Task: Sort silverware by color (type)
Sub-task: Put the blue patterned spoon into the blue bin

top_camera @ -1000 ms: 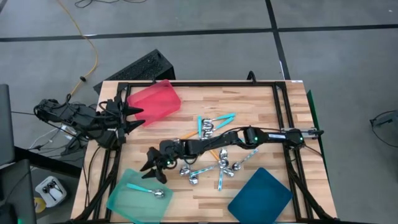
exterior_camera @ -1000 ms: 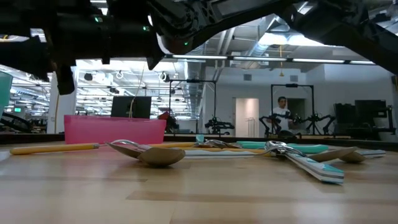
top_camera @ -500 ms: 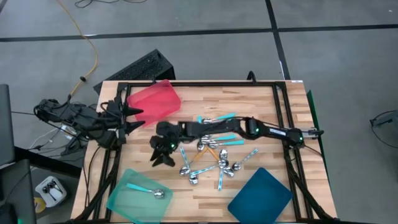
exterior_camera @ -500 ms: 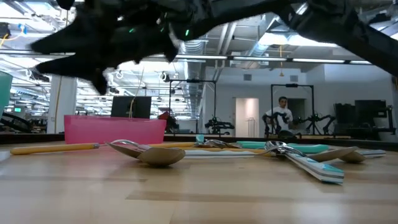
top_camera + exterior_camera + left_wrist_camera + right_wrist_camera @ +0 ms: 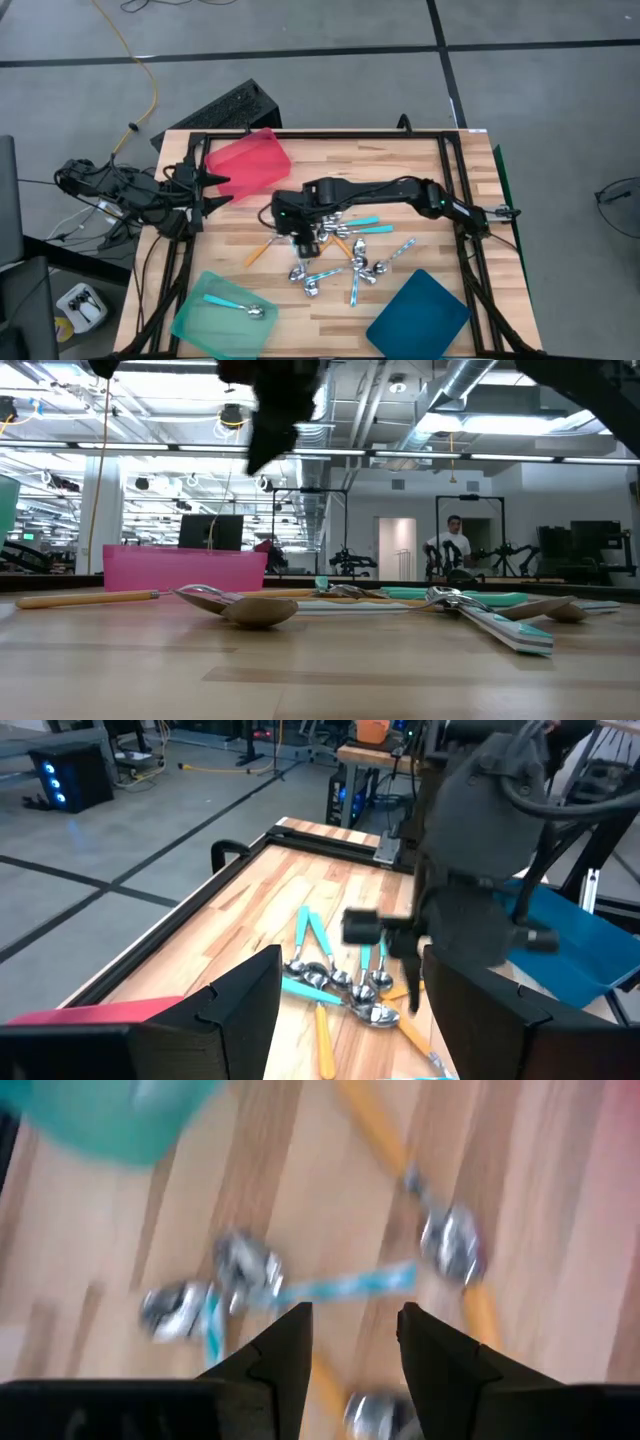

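We see the right end effector [image 5: 305, 240], fingers parted and empty, above the spoons [image 5: 340, 255] on the worktop [image 5: 420, 170]. Only the high view shows one spoon lying in the mint tray [image 5: 215, 318]. The left end effector [image 5: 215, 190] waits wide by the red tray [image 5: 248, 160].

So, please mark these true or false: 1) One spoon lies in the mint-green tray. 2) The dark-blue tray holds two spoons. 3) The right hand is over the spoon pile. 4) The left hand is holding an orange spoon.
1) True: a turquoise spoon lies in the mint-green tray.
2) False: the dark-blue tray holds none.
3) True: the right hand is above the spoon pile.
4) False: the left hand is open, holding nothing, beside the red tray.
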### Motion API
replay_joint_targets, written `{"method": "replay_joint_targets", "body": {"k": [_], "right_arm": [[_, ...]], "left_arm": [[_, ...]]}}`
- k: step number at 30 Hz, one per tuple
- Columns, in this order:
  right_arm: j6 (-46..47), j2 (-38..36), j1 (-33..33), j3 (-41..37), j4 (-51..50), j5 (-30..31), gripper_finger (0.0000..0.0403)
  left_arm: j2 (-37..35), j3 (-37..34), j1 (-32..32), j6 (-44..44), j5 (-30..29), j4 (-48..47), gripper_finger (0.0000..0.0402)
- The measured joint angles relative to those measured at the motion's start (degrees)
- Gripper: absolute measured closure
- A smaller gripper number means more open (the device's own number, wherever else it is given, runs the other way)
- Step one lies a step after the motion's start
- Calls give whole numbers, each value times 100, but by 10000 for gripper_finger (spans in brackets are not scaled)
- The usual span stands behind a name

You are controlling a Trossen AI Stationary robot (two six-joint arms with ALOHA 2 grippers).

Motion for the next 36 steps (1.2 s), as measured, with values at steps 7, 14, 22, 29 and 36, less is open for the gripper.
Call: {"method": "replay_joint_targets", "body": {"k": [7, 14, 22, 29, 36], "right_arm": [[636, -444, 345, 4, -1555, 594, 233], [946, -476, 912, -120, -2271, 848, 233], [1004, -753, 1344, -131, -2266, 922, 233], [1524, -1586, 1420, -125, -2269, 1751, 233], [1717, -2229, 1635, -122, -2271, 2790, 233]], "left_arm": [[3, 0, 0, -5, 245, -34, 175], [15, -28, 0, -148, 461, -126, 175], [15, -28, 0, -159, 459, -194, 175], [15, -28, 0, -164, 458, -198, 175], [15, -28, 1, -238, 457, -197, 175]]}}
